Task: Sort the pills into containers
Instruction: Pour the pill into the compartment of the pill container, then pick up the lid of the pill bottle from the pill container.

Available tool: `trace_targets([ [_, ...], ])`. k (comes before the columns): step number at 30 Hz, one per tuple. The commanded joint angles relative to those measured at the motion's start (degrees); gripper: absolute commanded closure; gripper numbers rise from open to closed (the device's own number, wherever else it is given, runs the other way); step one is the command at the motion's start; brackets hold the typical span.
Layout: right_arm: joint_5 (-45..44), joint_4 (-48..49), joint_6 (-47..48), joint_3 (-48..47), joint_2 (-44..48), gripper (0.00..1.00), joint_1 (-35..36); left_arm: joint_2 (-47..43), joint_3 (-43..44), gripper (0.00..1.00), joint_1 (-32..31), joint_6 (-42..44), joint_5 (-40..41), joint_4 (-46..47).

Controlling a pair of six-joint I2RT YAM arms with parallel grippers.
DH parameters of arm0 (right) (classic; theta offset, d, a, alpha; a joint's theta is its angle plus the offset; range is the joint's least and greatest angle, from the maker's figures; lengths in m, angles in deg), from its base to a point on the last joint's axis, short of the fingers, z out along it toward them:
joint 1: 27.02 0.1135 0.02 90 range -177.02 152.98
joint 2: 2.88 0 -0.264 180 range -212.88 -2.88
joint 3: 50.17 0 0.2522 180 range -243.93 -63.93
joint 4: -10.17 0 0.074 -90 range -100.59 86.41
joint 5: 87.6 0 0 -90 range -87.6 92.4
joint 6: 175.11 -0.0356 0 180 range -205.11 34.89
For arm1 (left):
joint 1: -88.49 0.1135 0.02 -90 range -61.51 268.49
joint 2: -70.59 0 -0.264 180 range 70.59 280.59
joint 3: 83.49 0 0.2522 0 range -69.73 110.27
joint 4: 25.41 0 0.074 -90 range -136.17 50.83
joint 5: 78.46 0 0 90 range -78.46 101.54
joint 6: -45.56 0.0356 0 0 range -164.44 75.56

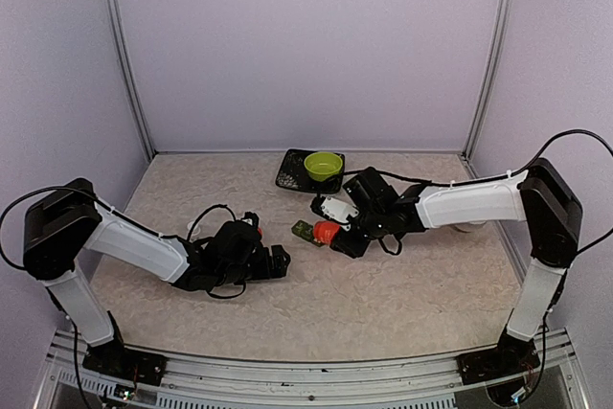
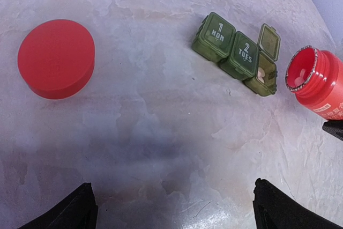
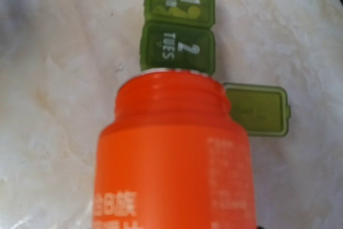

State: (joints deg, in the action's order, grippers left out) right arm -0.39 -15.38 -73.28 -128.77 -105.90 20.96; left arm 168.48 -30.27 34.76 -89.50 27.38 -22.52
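The containers [image 2: 236, 52] are three dark green boxes in a row. Those marked 1 MON [image 3: 179, 1] and 2 TUES [image 3: 177, 46] are shut. The third has its lid [image 3: 257, 108] swung open, and a pale pill [image 2: 261, 73] lies inside it. My right gripper [image 1: 340, 237] is shut on an uncapped orange pill bottle [image 3: 171, 154], which is tipped with its mouth [image 2: 300, 72] right at the open box. In the right wrist view the bottle hides that box and my fingers. My left gripper [image 2: 177, 213] stands wide open over bare table, nearer than the containers [image 1: 304, 230].
The bottle's red cap [image 2: 56, 57] lies flat on the table, left of the containers and ahead of my left gripper. A lime green bowl [image 1: 324, 166] sits on a dark tray [image 1: 290, 175] at the back. Enclosure walls stand on three sides.
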Motion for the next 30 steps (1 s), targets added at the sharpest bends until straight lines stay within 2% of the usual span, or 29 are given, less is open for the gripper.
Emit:
trace_targets([
  [1,0.6,13.7,-1.3,6.9,4.9,0.80,0.4,-1.6,0.7,0.01,-0.3,0.1,0.9,-1.0],
  [16,2.8,45.7,-2.2,23.8,10.4,0.81,0.2,-5.0,1.3,0.01,-0.7,0.8,1.5,-3.6],
  [30,11.8,78.7,-4.9,40.3,23.5,0.82,0.2,-14.2,5.2,0.01,-1.7,3.2,3.4,-10.8],
])
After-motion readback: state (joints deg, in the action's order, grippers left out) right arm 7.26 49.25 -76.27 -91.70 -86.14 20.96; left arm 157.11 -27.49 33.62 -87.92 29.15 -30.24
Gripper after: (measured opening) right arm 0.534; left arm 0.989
